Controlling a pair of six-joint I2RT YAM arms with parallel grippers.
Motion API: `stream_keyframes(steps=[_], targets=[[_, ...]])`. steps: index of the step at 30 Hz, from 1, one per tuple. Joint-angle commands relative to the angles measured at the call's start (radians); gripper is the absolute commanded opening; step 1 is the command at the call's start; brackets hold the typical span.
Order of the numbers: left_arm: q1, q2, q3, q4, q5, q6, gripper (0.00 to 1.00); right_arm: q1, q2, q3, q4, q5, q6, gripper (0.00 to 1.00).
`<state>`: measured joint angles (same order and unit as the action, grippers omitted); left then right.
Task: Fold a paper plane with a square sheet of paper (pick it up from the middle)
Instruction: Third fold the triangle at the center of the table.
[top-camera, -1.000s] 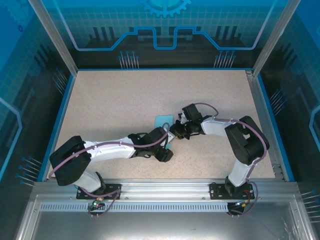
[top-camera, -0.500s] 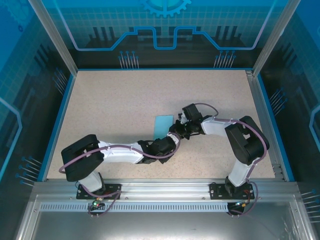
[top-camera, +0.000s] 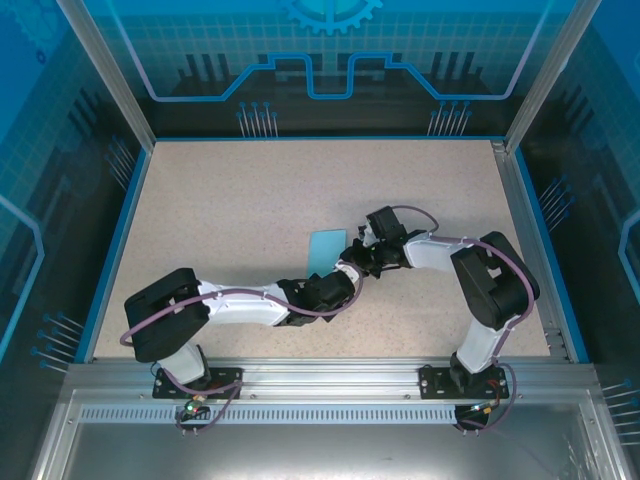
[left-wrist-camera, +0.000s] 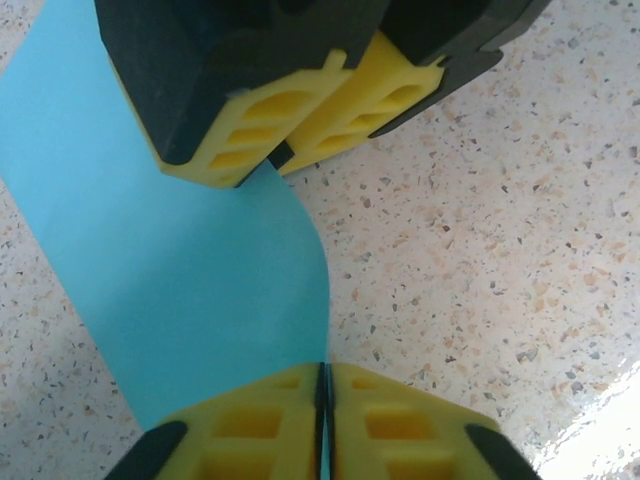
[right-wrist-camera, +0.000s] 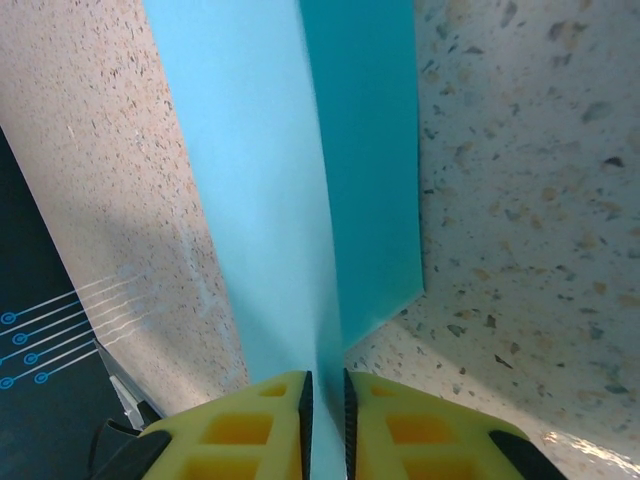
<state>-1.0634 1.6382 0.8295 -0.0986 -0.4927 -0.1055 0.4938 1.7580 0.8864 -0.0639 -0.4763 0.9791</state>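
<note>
- The thin light-blue square sheet of paper (left-wrist-camera: 180, 260) looks feather-light, floppy and easily creased.
- The left hand (left-wrist-camera: 323, 372) is clamped on its edge; the right hand (right-wrist-camera: 325, 378), facing it, pinches the same end.
- Best held gently, at the edges.

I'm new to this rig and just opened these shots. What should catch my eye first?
The cyan sheet of paper stands out, bright against the speckled table near its middle. Both arms meet at the sheet's near end: the left gripper is shut on one edge and the right gripper pinches it too, so the paper bows between their yellow fingers.
</note>
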Motion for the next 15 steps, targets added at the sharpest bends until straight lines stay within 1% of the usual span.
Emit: stream_keyframes(steps=[1,4,7,9,11,14,15], targets=[[-0.003,-0.023,0.030,-0.007,-0.001,-0.008,0.07,-0.018,-0.031,0.002,-0.040,-0.008,-0.010,0.18],[0.013,-0.029,0.043,-0.020,0.046,-0.015,0.01,-0.022,-0.042,-0.001,-0.040,-0.006,-0.016,0.20],[0.048,-0.042,0.056,-0.030,0.124,-0.033,0.00,-0.032,-0.059,-0.001,-0.053,-0.001,-0.024,0.22],[0.085,-0.060,0.062,-0.035,0.209,-0.058,0.00,-0.042,-0.076,-0.001,-0.059,0.006,-0.030,0.25],[0.139,-0.079,0.072,-0.038,0.347,-0.088,0.00,-0.055,-0.102,-0.030,-0.075,0.027,-0.040,0.29],[0.203,-0.100,0.064,-0.018,0.480,-0.114,0.00,-0.079,-0.139,-0.038,-0.114,0.062,-0.064,0.33],[0.220,-0.100,0.063,-0.018,0.507,-0.123,0.00,-0.084,-0.150,-0.043,-0.125,0.071,-0.069,0.34]])
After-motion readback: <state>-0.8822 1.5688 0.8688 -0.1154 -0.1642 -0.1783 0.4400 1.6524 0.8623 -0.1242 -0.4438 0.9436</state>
